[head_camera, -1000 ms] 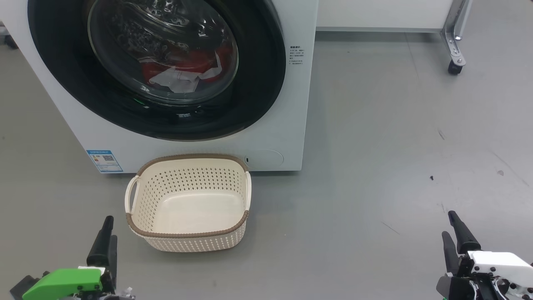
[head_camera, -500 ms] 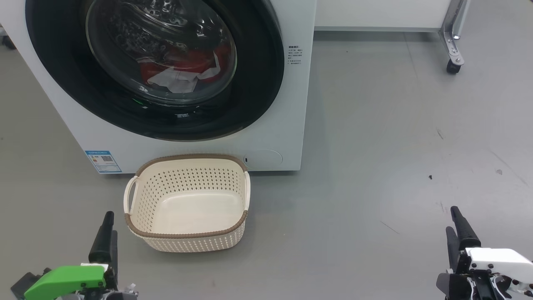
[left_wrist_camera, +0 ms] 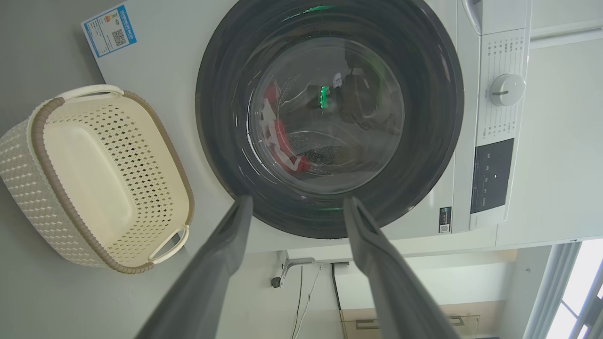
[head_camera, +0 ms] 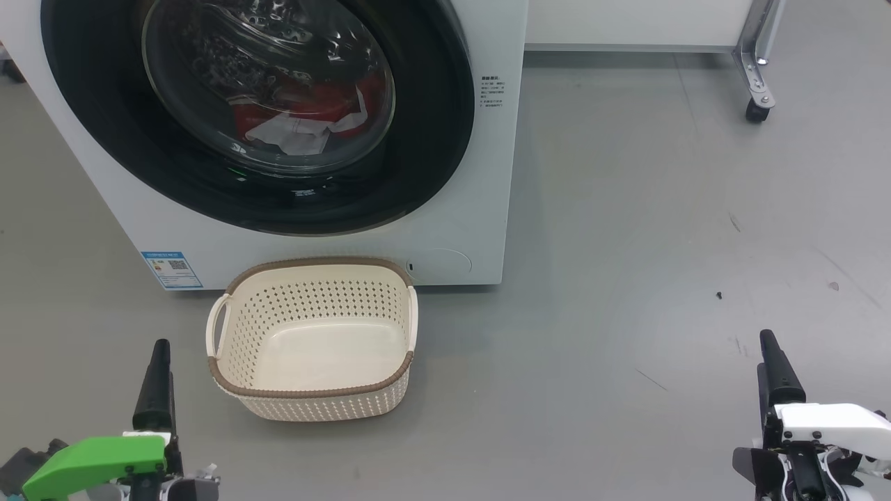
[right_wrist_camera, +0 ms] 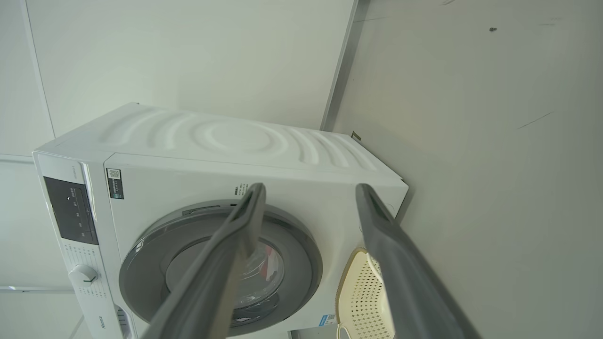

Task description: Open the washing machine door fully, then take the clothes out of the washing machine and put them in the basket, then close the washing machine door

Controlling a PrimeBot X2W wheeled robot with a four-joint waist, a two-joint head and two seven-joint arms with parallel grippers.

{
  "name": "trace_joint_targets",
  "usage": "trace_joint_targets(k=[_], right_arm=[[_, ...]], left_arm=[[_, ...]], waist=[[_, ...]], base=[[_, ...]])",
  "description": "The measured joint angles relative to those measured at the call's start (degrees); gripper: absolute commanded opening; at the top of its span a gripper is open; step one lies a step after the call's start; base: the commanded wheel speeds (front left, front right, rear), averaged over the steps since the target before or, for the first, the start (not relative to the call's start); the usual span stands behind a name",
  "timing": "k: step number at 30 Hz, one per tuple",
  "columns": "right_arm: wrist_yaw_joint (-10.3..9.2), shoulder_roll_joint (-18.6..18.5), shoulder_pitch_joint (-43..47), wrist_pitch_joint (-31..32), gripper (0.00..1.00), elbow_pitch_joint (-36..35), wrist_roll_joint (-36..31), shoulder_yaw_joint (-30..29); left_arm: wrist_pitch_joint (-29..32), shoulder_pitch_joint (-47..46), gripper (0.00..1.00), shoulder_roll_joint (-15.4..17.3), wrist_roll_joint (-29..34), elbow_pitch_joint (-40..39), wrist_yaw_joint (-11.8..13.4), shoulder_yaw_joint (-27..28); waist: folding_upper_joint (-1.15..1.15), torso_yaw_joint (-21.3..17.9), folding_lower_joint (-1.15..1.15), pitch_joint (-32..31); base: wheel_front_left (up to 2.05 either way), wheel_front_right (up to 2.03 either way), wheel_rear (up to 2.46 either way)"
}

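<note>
The white washing machine [head_camera: 487,174] stands at the upper left, and its glossy black washing machine door [head_camera: 431,160] is closed. Through the glass window I see the red and white clothes [head_camera: 299,115] lying in the drum. The cream basket [head_camera: 313,263] sits on the floor just in front of the machine, with nothing in it. My left gripper [head_camera: 161,348] is open to the left of the basket, well short of the door. In the left wrist view the left gripper [left_wrist_camera: 297,200] points at the door [left_wrist_camera: 424,117]. Far to the right, my right gripper [head_camera: 764,351] is open over the floor.
A metal frame leg on a caster [head_camera: 757,104] stands at the back right under a white panel. Grey floor [head_camera: 661,243] stretches right of the machine. A blue label sticker [head_camera: 170,269] marks the machine's lower left corner.
My left gripper has shifted a little to the left and forward. The right gripper has also edged forward. The door and basket have not moved.
</note>
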Motion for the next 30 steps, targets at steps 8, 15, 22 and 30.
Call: trace_joint_targets(k=[8,15,22,30], right_arm=[[0.01,-0.75,-0.59,-1.55,1.00,-1.71,-5.63,0.54],[0.01,-1.41,-1.15,-2.82,1.00,-3.09,-11.84,1.51],[0.01,-1.93,-1.17,-4.05,1.00,-3.83,-18.01,2.46],[-0.54,-2.88,-1.17,-5.38,1.00,-4.53,-27.05,4.56]], left_arm=[[-1.75,-0.02,1.00,0.04,5.57,-1.85,0.00,0.14],[-2.86,-0.02,1.00,0.11,12.15,-3.38,0.00,0.12],[-4.09,-0.02,1.00,0.16,20.97,-4.11,0.35,-0.22],[-5.81,-0.01,1.00,0.22,31.18,-5.61,1.37,-2.32]], waist=[[0.00,-0.04,0.00,-0.03],[0.00,-0.17,0.00,-0.17],[0.00,-0.30,0.00,-0.31],[0.00,-0.51,0.00,-0.42]], base=[[0.00,0.00,0.00],[0.00,0.00,0.00],[0.00,0.00,0.00],[0.00,0.00,0.00]])
